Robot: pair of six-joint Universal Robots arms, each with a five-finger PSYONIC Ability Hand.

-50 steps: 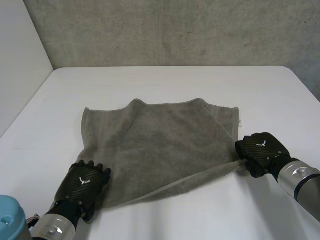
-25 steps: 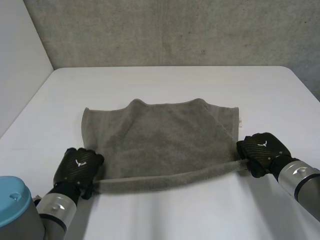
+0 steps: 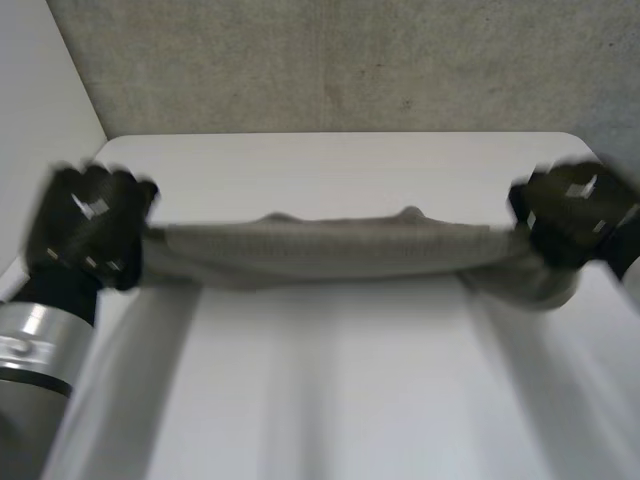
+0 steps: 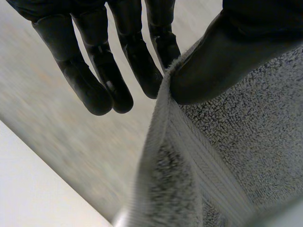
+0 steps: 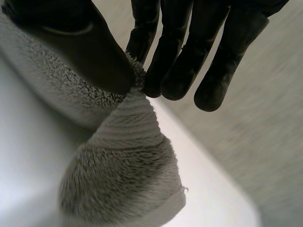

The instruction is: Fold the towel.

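The left hand [image 3: 90, 225] is pinching the grey towel [image 3: 320, 250] at one end. In the left wrist view its thumb [image 4: 222, 56] is pressing down on the terry face just beside the hemmed edge, and one finger is sitting behind the cloth. The other fingers [image 4: 94, 75] are reaching out straight and loose, clear of the cloth.

The right hand [image 3: 572, 210] is gripping the opposite end in the same way. In the right wrist view its thumb [image 5: 85, 52] is squeezing a bunched corner of the cloth against the fingertips [image 5: 177, 80]. A rounded fold of towel is drooping below that pinch.

From the head view, both hands are holding well apart, one at each side of the white bench [image 3: 330, 380]. The towel is stretching between them as a narrow band that is sagging slightly in the middle. A pouch of it is hanging under the right hand. Whether its lower part is touching the bench cannot be told. Behind the bench a grey concrete wall [image 3: 350, 60] is rising.
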